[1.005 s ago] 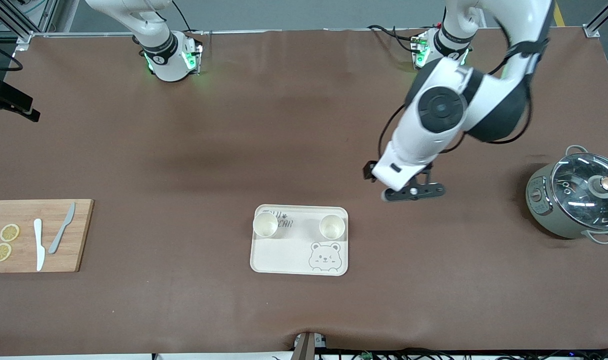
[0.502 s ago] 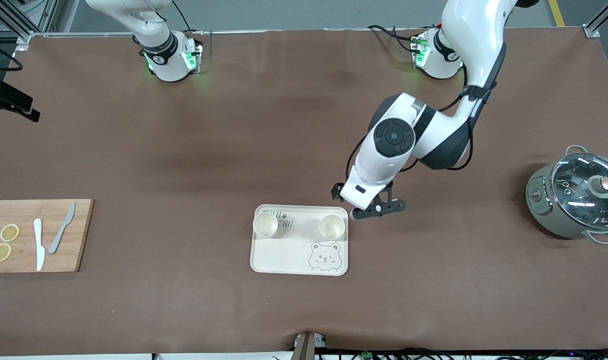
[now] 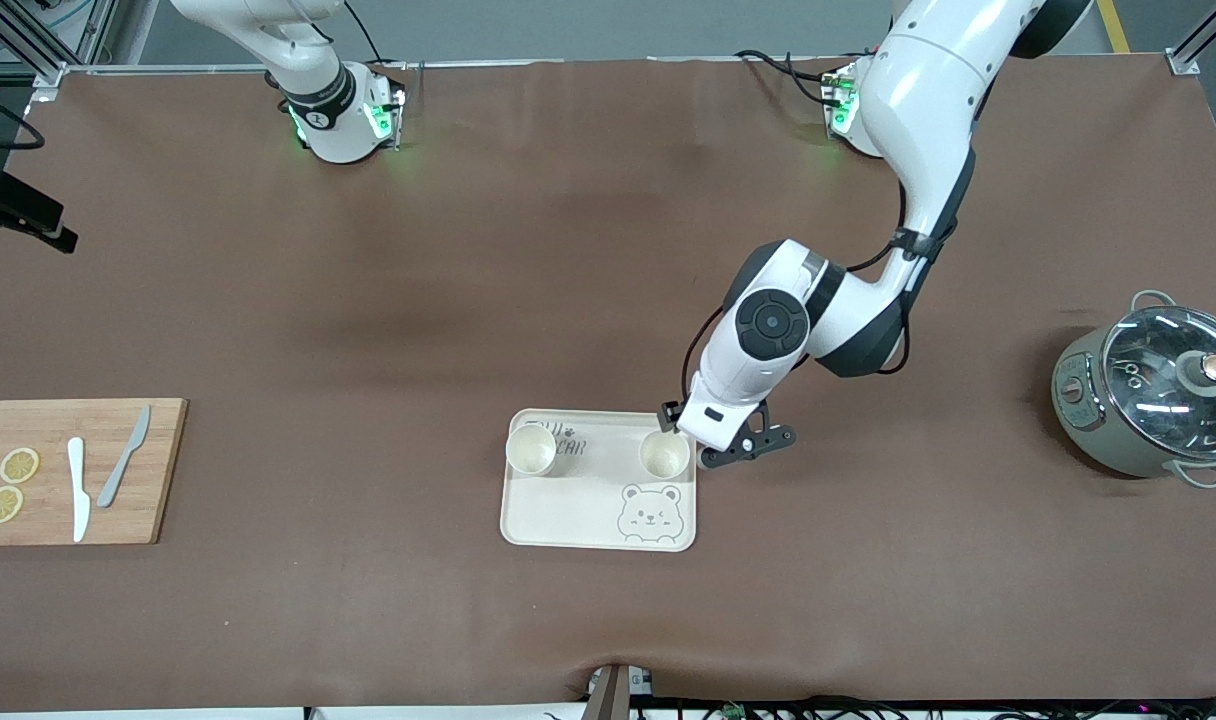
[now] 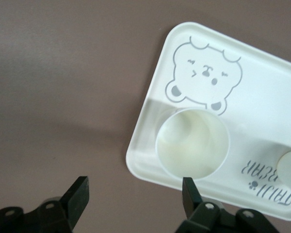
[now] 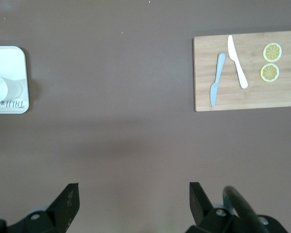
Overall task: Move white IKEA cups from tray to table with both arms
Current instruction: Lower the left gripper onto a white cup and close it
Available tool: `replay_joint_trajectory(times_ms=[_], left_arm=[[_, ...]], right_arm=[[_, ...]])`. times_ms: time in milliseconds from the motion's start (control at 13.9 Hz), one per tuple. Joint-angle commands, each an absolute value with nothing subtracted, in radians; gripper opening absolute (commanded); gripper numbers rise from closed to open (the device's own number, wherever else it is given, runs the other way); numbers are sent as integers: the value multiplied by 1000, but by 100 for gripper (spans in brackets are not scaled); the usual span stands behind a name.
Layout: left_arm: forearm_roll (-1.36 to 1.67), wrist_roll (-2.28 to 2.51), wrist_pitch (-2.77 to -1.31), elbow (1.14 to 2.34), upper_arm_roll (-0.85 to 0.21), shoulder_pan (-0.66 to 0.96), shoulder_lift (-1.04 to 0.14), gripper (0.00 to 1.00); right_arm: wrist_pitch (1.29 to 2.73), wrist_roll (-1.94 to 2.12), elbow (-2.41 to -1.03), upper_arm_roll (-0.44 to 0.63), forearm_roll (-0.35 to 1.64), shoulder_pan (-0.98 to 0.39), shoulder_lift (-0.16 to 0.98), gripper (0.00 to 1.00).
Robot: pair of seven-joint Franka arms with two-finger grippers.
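Two white IKEA cups stand upright on the half of the cream bear-print tray (image 3: 568, 520) that is farther from the front camera. One cup (image 3: 531, 450) is toward the right arm's end, the other cup (image 3: 664, 455) toward the left arm's end. My left gripper (image 3: 713, 445) is open and empty, low over the tray's edge beside that second cup. In the left wrist view my left gripper (image 4: 135, 194) has one finger by the cup (image 4: 192, 143) and the other over bare table. My right gripper (image 5: 132, 194) is open and empty, high over bare table, and waits.
A wooden cutting board (image 3: 158, 470) with two knives and lemon slices lies at the right arm's end. A grey pot with a glass lid (image 3: 1153, 390) stands at the left arm's end. The right wrist view shows the board (image 5: 245, 92) and the tray (image 5: 9, 60).
My left arm has swung toward the front camera and down, from over bare table to the tray's edge beside the cup. The cups and the tray have not moved.
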State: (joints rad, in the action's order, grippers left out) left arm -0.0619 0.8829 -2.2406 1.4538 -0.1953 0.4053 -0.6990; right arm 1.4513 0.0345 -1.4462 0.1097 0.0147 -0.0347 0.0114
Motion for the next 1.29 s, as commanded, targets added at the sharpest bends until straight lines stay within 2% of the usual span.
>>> replay_joint_trajectory(times_ms=[0, 215, 431, 574, 861, 1220], left_arm=[[-72, 920, -2337, 1427, -195, 410, -745, 85], [-72, 920, -2413, 1428, -195, 410, -784, 84], [-72, 920, -2425, 1431, -195, 411, -801, 69], [-74, 916, -2425, 1431, -196, 410, -804, 52], [-77, 910, -2425, 1433, -195, 411, -801, 1], [-91, 902, -2424, 1430, -193, 407, -775, 0]], right_arm=[[1459, 40, -1424, 104, 17, -41, 41, 100], [1459, 40, -1424, 103, 12, -43, 87, 100], [1467, 38, -1430, 104, 25, -29, 112, 100], [1460, 35, -1434, 104, 25, -40, 130, 100], [1451, 26, -1439, 104, 21, -54, 150, 100], [1448, 28, -1442, 104, 25, -40, 207, 100]])
